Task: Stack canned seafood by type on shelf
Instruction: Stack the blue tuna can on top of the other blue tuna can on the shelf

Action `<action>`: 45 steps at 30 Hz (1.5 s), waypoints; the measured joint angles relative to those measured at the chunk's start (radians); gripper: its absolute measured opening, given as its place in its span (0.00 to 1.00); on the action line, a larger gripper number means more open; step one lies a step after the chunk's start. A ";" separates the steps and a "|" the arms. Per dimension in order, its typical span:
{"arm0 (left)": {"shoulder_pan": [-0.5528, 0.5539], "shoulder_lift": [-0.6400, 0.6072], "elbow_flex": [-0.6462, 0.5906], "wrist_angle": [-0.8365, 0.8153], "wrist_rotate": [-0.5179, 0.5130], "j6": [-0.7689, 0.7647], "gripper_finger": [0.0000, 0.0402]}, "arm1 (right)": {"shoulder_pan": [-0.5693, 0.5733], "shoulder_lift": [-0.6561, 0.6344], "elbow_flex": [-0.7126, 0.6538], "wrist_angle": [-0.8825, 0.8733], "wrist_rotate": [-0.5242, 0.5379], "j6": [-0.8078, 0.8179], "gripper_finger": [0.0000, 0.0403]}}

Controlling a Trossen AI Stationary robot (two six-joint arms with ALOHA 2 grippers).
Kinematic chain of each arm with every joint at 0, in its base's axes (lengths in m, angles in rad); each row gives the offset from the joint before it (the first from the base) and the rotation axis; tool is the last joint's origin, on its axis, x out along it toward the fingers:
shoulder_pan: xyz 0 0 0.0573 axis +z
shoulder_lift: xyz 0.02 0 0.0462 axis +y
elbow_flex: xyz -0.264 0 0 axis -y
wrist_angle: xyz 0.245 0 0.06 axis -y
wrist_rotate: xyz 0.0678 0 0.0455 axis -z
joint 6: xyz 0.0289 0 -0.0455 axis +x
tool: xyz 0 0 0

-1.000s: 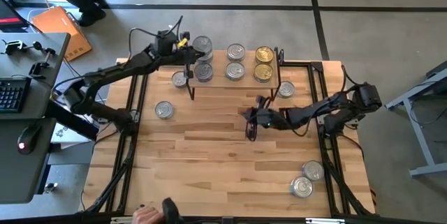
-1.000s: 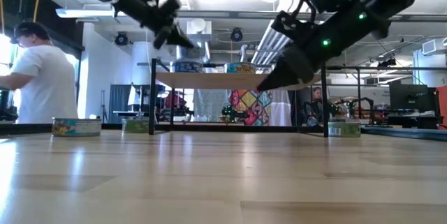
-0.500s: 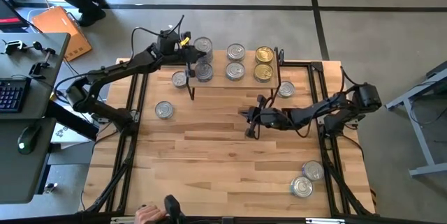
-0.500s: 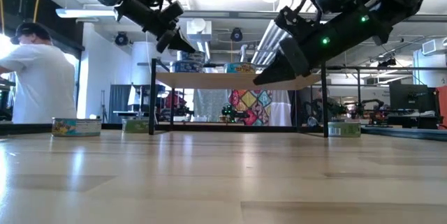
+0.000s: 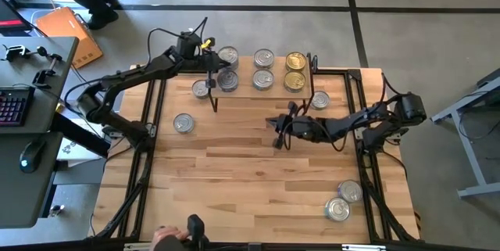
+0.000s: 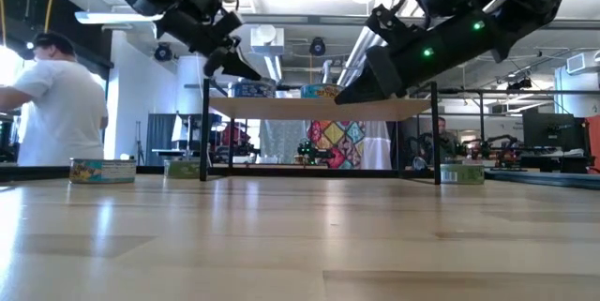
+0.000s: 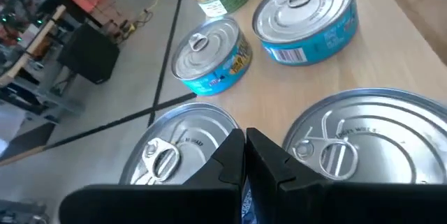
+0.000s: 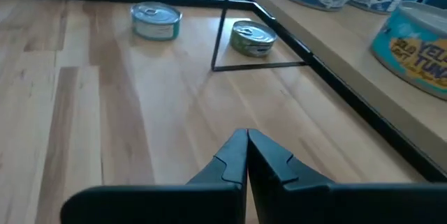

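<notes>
- While two silver-lidded tins and are sitting loose on the tabletop at the left, the left gripper is hovering over the left end of the shelf, fingers pressed together and carrying nothing.
- Its wrist view is looking at a slant across two silver pull-tab lids and, with blue-labelled tins and beyond — so the silver type is gathering at this end, and I judge that any nudge here should go gently, since closed fingers can easily shove a tin off the edge.
- On the shelf, the tins are sitting in three groups from above: silver at left, silver in the middle, gold-lidded at right.
- The right gripper is hanging over bare wood in front of the shelf, fingers shut and empty; it needs to spread them before reaching for anything.
- One tin is lying just beside the shelf's right legs, and two more and are waiting near the right front corner — probably this arm's nearest pickups, each best matched by lid colour and label before stacking.
</notes>
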 joint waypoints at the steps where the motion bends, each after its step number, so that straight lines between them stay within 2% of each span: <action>1: 0.000 0.004 0.000 0.003 -0.013 0.013 0.00 | 0.000 0.000 0.000 0.000 0.000 0.006 0.00; 4: -0.006 0.009 0.001 0.006 -0.061 0.026 0.00 | 0.000 0.000 0.000 0.000 -0.007 0.015 0.00; 10: -0.011 0.006 0.000 0.012 -0.084 0.014 0.02 | 0.001 0.000 0.000 -0.006 -0.086 0.052 0.00; 15: -0.021 -0.013 -0.001 0.007 -0.113 0.016 0.02 | 0.001 0.000 0.000 -0.007 -0.087 0.051 0.00; 20: -0.049 -0.059 -0.002 0.037 -0.110 0.015 0.01 | 0.001 0.000 0.000 -0.009 -0.087 0.051 0.00; 29: -0.011 -0.044 -0.001 0.257 -0.125 0.071 0.00 | 0.001 0.000 0.000 -0.011 -0.089 0.051 0.00; 45: -0.003 -0.035 -0.001 0.265 -0.116 0.041 0.00 | 0.001 0.000 0.000 -0.014 -0.089 0.053 0.00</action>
